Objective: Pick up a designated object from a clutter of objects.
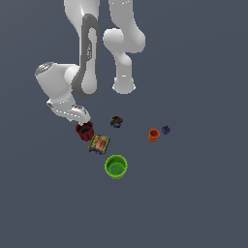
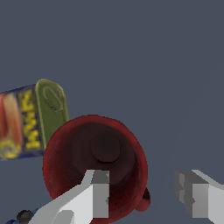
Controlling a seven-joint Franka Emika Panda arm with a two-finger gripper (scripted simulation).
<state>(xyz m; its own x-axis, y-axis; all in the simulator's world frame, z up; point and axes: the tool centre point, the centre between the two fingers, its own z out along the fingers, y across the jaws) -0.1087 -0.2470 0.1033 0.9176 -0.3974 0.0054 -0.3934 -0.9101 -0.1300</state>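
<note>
Reaching down over the grey surface, the white arm has its tool low at the maroon cup. The arm is smooth and glossy, with a dark grey strip along one link. In the wrist view the two pale, blocky fingers stand apart: one is in front of the cup's mouth and the other outside its wall, so the rim seems to lie between them. They do not press on it yet, and I judge that the tool is wide open and holds nothing. So the approach looks almost finished; closing and lifting are left.

The green cup is round, bright and open upward, well apart from the tool. The maroon cup sits on the surface under the tool; it is round with a dark inside, a matte look and a small bump at one side. The box-shaped food tin, yellow-edged with printed colours, lies just beside it. The orange cup is smaller. The purple piece and the dark piece are tiny, and their shapes are unclear.
</note>
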